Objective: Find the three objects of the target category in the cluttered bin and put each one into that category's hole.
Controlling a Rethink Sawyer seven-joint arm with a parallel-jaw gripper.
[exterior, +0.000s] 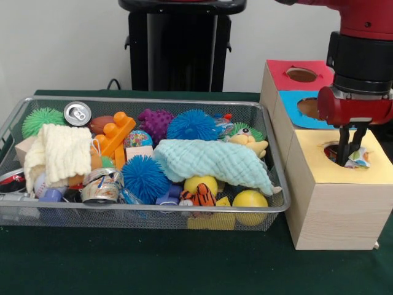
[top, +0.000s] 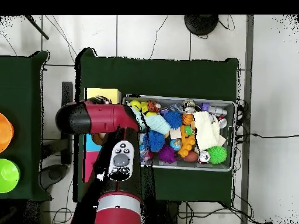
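Front view: gripper (exterior: pixel 351 146) hangs over the hole (exterior: pixel 347 153) in the yellow-topped box (exterior: pixel 334 200), fingers (exterior: pixel 344 144) pointing down into the opening. One polka-dot wrapper (exterior: pixel 358 159) sits crumpled at the hole's edge, right under and just beside the fingertips, partly down in the hole. Fingers look close together, touching or nearly touching the wrapper; can't tell if they still pinch it or have let go. Blue-topped box (exterior: pixel 304 109) and red-topped box (exterior: pixel 295 75) stand behind the fingers, holes clear.

Wire mesh bin (exterior: pixel 147 212) lies well to the side of the fingers on the green counter (exterior: pixel 153 264), packed with clutter: spiky blue balls (exterior: pixel 145 177), drink can (exterior: pixel 77 113), pale green cloth (exterior: pixel 215 161), cream cloth (exterior: pixel 61 150), yellow balls (exterior: pixel 249 200), orange block (exterior: pixel 113 135). A colourful crinkled scrap (exterior: pixel 222 126) beside the far blue ball may be another wrapper; not sure. Any others hidden, likely under cloths.

Overhead view: arm (top: pixel 114 157) covers the boxes; fingers hidden there.

Handling, by judgement: wrapper is very light, thin, crushable, somewhat slick foil, springs back, can cling to the pads or catch on the rough hole rim. Pinch a raised crumple ridge from above, not a flat face. Risk: it stays perched on the rim instead of dropping.
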